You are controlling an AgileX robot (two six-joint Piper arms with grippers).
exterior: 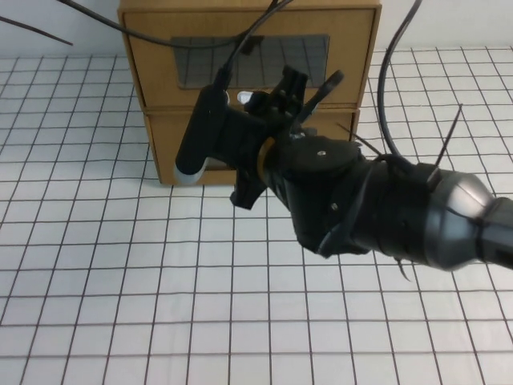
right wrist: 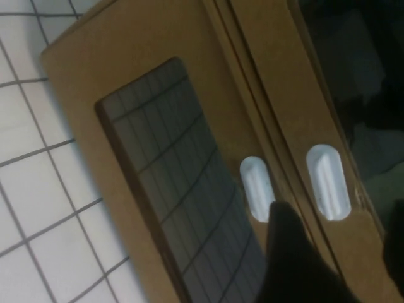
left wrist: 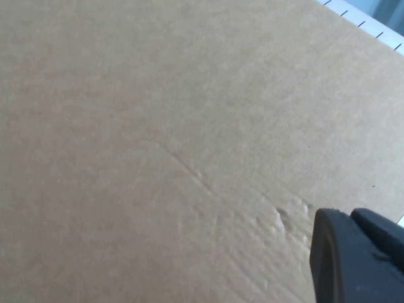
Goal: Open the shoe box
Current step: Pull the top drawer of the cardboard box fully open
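High view puts the brown cardboard shoe box [exterior: 152, 64] at 12 o'clock on the white gridded tabletop [exterior: 120, 281], its front turned toward me. My right end effector [exterior: 307, 84] reaches in from 4 o'clock and hovers just before that front, near the middle seam, because that is where the pulls sit. Its jaws stand apart and hold nothing. In the right wrist view one dark finger [right wrist: 290, 252] lies just beside the nearer white oval pull [right wrist: 255, 189]; I cannot tell whether it touches it. I judge this to be the line-up for catching a pull and drawing the front open.

My left end effector [left wrist: 356, 259] is out of the high view. Its own camera shows it close to a plain cardboard face [left wrist: 158, 126], probably a side of the same box, where it could brace against the tug. How far open it is I cannot tell.

The box is two stacked tiers. Each front has a dark see-through window [exterior: 200, 60] and an oval pull beside the seam. Both fronts look flush and closed. The cardboard is creased and slightly dented, so I expect it to be light and apt to slide.
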